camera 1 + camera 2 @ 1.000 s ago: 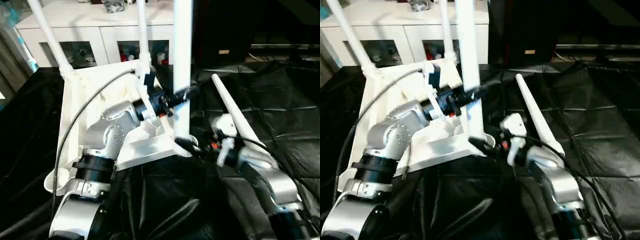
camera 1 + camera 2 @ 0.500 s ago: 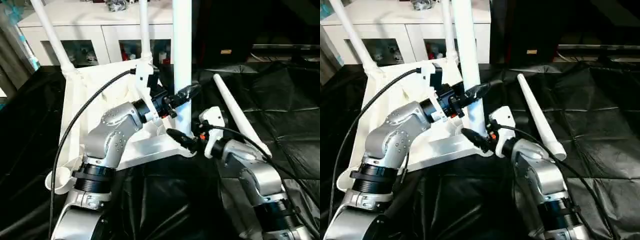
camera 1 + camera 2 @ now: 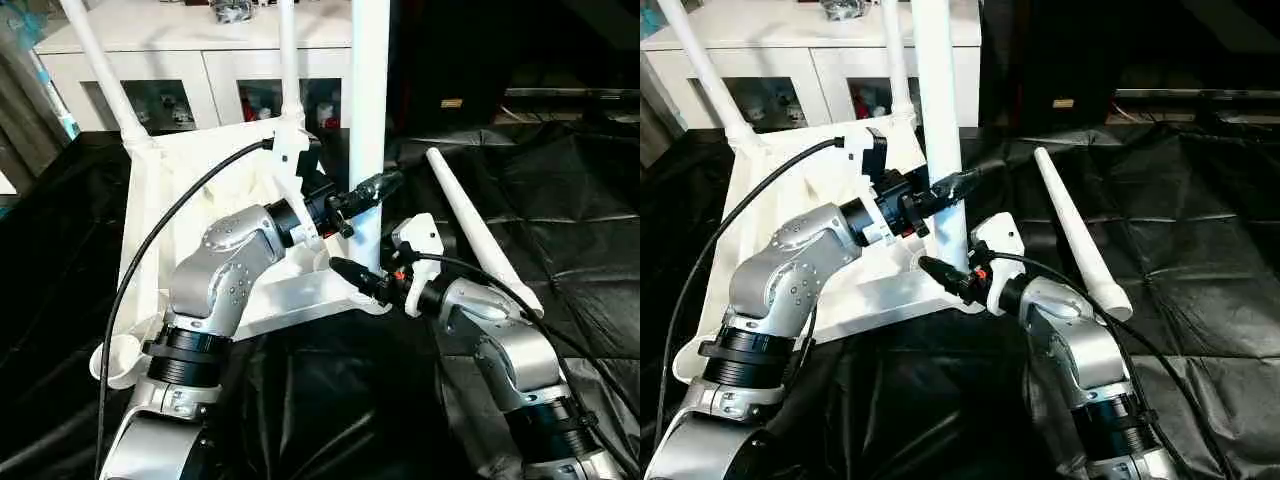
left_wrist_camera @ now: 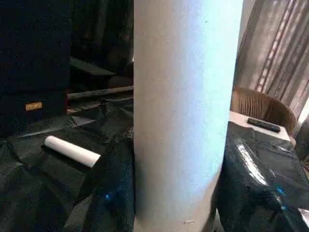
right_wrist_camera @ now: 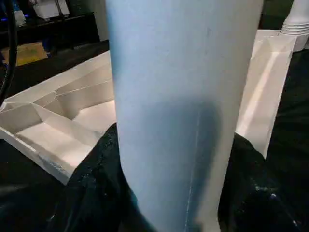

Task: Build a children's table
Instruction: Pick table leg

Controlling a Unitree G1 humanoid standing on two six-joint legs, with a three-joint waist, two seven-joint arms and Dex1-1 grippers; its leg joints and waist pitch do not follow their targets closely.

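Observation:
The children's table lies upside down on the black cloth, its ribbed underside [image 3: 165, 200] facing up. A thick white leg [image 3: 368, 100] stands upright in the near right corner socket. My left gripper [image 3: 372, 188] is shut on this leg partway up, its dark fingers [image 4: 113, 193] pressing both sides. My right gripper [image 3: 352, 272] holds the same leg low down, just above the socket, with its fingers [image 5: 96, 183] hugging both sides. Two more legs [image 3: 100, 75] [image 3: 288, 60] stand in the far corners. A loose leg [image 3: 475, 225] lies on the cloth to the right.
A white glass-door cabinet [image 3: 200, 50] stands behind the table. The near left corner socket [image 3: 112, 362] stands open beside my left forearm. A black cable [image 3: 150, 260] arcs over the tabletop. Wrinkled black cloth [image 3: 570, 200] spreads to the right.
My right arm has shifted slightly at the base of the upright leg, and its fingers have drawn in around it. The left gripper has kept its hold.

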